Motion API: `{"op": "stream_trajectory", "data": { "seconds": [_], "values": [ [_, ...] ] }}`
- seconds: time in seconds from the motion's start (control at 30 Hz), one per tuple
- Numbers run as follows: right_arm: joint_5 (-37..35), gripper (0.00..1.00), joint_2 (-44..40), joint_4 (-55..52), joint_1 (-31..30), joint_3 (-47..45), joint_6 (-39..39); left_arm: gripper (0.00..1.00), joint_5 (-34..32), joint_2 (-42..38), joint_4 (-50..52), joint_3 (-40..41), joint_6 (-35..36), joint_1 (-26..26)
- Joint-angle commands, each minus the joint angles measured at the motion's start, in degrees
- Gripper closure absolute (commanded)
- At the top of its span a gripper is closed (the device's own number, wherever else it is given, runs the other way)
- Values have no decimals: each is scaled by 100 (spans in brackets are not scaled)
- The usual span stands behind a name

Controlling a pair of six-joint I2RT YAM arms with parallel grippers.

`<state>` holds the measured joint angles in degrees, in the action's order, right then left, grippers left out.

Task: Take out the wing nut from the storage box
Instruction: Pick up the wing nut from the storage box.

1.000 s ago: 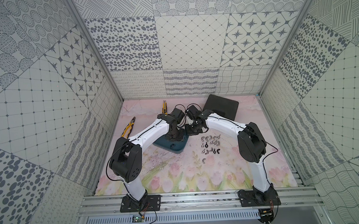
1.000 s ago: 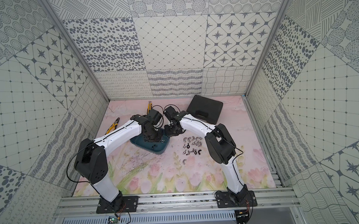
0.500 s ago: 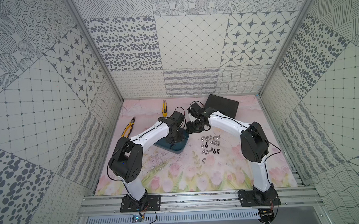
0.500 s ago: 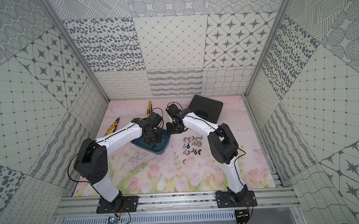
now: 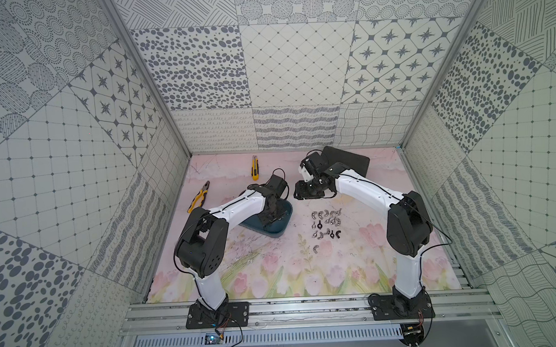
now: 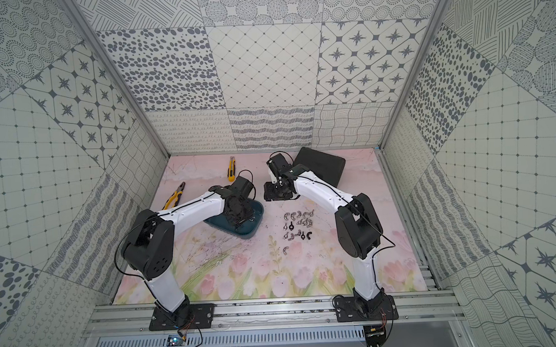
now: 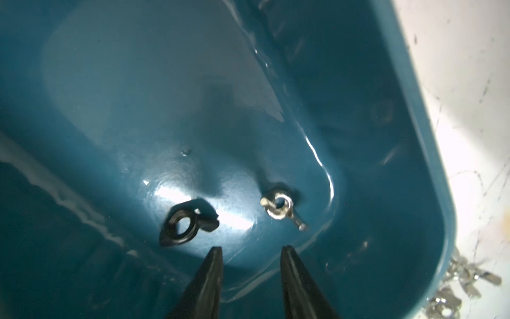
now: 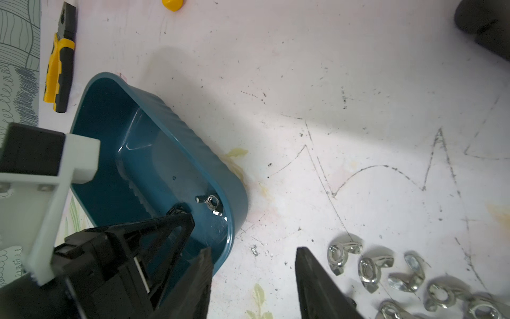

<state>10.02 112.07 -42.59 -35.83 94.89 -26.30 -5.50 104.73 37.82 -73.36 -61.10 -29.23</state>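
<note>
Fingers of the left end effector (image 7: 251, 255) stand apart with nothing between them, low inside the storage box (image 7: 372, 124). Just ahead of the tips lie two nuts on the box floor. The black wing nut (image 7: 185, 226) lies flat with its hole up, a little outside the line of one finger. The silver wing nut (image 7: 280, 207) lies ahead of the other finger, close to the rounded corner of the box, and its wings run slantwise to the line along which the fingers close. Neither nut sits between the fingers yet. The judgement is that a short advance and a small sideways shift, perhaps with a turn of the wrist, would put one nut in the gap.

In both top views the left arm reaches forward with its wrist bent down into the box, so this arm is clearly the nearer one. The right end effector (image 8: 253, 250) is also parted and holds nothing. It hangs above the table (image 8: 331, 82), outside the box, with the pile of wing nuts (image 8: 372, 266) beside it. Farther back lie the pliers (image 5: 199, 200), the utility knife (image 5: 254, 168) and the black case (image 5: 350, 164).
</note>
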Motion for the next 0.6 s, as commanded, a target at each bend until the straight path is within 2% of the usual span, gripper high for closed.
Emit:
{"op": "stream_trajectory", "data": {
  "seconds": [0.0, 0.57],
  "values": [
    [78, 47, -203, 228, 41, -84, 55, 60, -194, 233, -150, -196, -830, 5],
    [184, 47, -247, 346, 103, -387, 100, 71, -158, 750, -315, -336, -978, 48]
  ]
}}
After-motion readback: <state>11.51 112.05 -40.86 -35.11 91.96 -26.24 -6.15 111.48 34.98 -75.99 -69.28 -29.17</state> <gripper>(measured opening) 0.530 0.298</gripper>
